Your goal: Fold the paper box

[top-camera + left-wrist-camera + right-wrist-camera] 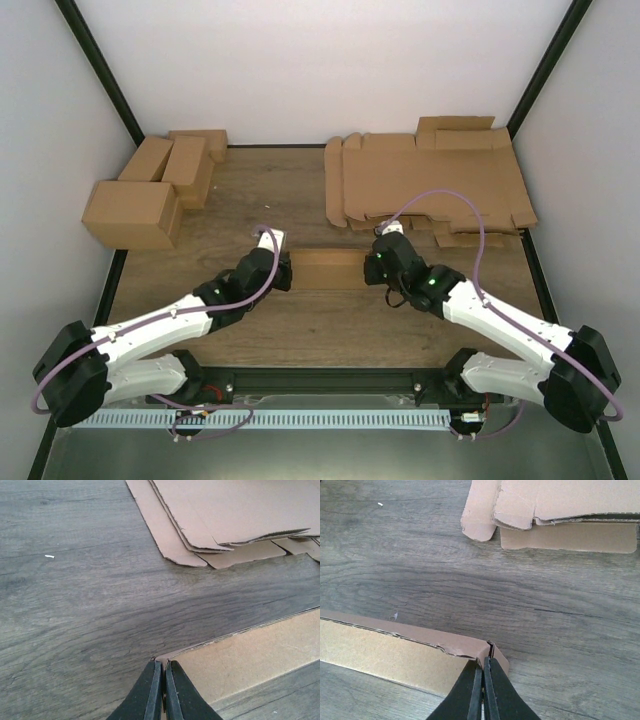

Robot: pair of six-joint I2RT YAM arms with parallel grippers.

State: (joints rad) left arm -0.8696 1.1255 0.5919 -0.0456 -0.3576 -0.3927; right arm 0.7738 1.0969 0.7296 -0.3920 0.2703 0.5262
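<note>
The paper box (328,270) is a plain brown cardboard piece lying mid-table between my two arms. Its long wall stands up and its inside faces the camera. My left gripper (287,272) is shut on the box's left end. In the left wrist view its black fingertips (164,664) pinch the corner of the box (260,650). My right gripper (369,270) is shut on the right end. In the right wrist view its fingertips (482,660) clamp the end wall at the corner of the box (385,655), whose top edge is slightly torn.
A pile of flat brown sheets (430,185) lies at the back right, also seen from the left wrist (225,515) and the right wrist (560,510). Several finished boxes (150,195) stand at the back left. White walls enclose the wooden table (290,200).
</note>
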